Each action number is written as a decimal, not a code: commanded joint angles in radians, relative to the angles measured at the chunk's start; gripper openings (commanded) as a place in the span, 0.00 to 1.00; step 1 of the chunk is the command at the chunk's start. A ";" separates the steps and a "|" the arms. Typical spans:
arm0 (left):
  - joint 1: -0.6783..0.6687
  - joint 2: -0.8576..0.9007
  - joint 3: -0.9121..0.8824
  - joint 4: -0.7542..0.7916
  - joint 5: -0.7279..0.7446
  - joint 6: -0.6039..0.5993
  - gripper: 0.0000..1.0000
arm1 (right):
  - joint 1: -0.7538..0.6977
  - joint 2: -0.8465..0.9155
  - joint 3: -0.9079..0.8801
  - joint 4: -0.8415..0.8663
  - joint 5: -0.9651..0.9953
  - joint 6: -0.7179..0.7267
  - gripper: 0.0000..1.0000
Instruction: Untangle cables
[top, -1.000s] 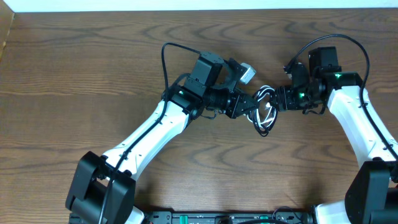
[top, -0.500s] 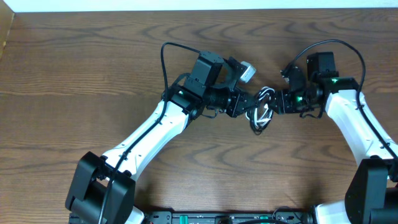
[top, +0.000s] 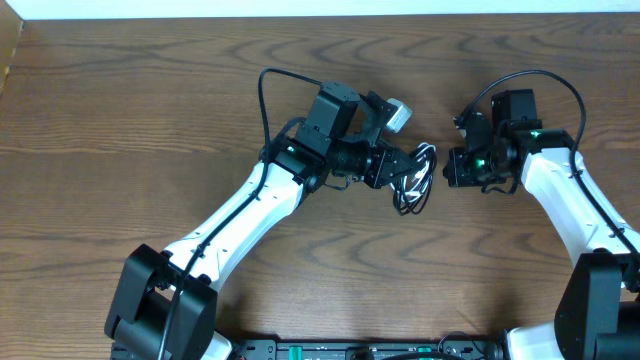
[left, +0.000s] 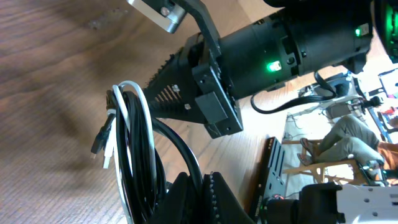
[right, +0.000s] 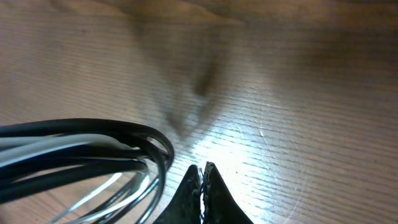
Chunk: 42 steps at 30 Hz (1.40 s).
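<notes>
- My left claw (top: 402, 172) is clenched on the cables (top: 416, 180). In its wrist view the loops run down into the narrow slit between the two fingers.
- The cables are one small coiled bundle. From overhead it sits a little toward 3 o'clock of the middle of the tabletop (top: 150, 100), directly at the tip of the left claw.
- In the bundle I can make out a white cord (left: 144, 118) looped together with several black cords (left: 127, 162). They run side by side and cross each other.
- Two small plug ends (left: 99, 140), one black and one white, stick out at about 9 o'clock of the coil in the left wrist view, above the wood.
- I cannot tell whether the lower loops touch the tabletop or hang just over it.
- My right claw (top: 449, 168) is at 3 o'clock of the bundle, near it but apart from it. A strip of bare wood shows between them from overhead.
- The right claw is clenched on nothing. In its own camera the two fingertips (right: 194, 186) meet, and the cords curve past at 9 o'clock of them without touching.
- The two claws face each other across the bundle, left at its 9 o'clock and right at its 3 o'clock.
</notes>
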 joint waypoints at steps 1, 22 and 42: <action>0.004 -0.034 -0.004 -0.004 -0.039 0.018 0.08 | 0.003 0.005 -0.006 -0.005 0.025 0.027 0.01; 0.192 -0.034 -0.004 -0.189 -0.124 0.109 0.08 | -0.053 0.005 -0.006 -0.053 0.330 0.251 0.01; 0.219 -0.034 -0.004 -0.031 0.397 -0.048 0.07 | -0.047 0.005 -0.006 -0.008 -0.560 -0.348 0.99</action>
